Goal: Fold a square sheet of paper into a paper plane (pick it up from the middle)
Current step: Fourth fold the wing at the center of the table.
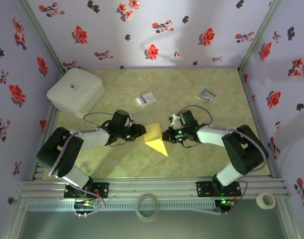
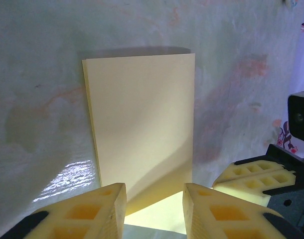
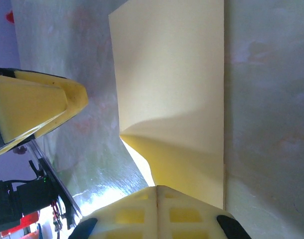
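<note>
The yellow sheet of paper lies folded at the table's middle, one pointed corner towards the near edge. In the left wrist view the paper shows as a tall rectangle with a flap lifting at its near end. My left gripper is open, its fingers on either side of that raised flap, not touching it. My right gripper is shut on the paper, pinching a lifted edge so that the sheet curves up to the fingertips. In the top view the left gripper and right gripper face each other across the sheet.
A white box stands at the back left. A small white card with blue print and a striped card lie behind the arms. Tape rolls rest on the near ledge.
</note>
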Robot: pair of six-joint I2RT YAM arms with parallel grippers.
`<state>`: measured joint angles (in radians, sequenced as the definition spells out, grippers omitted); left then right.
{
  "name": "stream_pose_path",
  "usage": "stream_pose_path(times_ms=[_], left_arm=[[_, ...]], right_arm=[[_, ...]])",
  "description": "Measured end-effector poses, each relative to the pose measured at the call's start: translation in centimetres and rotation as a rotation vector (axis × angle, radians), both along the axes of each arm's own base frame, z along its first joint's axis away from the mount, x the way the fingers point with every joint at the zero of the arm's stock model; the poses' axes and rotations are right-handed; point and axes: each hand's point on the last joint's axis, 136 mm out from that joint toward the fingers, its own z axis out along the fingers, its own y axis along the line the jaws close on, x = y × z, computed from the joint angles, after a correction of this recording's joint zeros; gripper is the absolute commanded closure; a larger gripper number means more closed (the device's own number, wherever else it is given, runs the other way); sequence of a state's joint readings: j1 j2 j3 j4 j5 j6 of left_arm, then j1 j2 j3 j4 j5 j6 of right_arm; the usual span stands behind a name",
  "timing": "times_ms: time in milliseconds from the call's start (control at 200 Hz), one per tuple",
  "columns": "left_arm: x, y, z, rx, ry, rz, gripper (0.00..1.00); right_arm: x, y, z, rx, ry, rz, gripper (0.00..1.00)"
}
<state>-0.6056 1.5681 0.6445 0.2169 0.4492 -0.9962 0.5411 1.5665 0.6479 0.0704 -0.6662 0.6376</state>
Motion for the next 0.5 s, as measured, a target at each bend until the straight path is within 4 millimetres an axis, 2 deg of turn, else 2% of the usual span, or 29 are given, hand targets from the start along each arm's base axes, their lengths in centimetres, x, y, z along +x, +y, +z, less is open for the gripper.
stream_pose_path(times_ms=[205, 500], left_arm=[[0.0, 0.1, -0.1, 0.002, 0.003, 0.002, 0.53], [0.1, 0.1, -1.2, 0.016, 0.025, 0.003, 0.53]], right_arm=[[0.2, 0.1, 1.3, 0.022, -0.037, 0.001, 0.95], [0.5, 0.0, 1.8, 0.032, -0.054, -0.006, 0.96]])
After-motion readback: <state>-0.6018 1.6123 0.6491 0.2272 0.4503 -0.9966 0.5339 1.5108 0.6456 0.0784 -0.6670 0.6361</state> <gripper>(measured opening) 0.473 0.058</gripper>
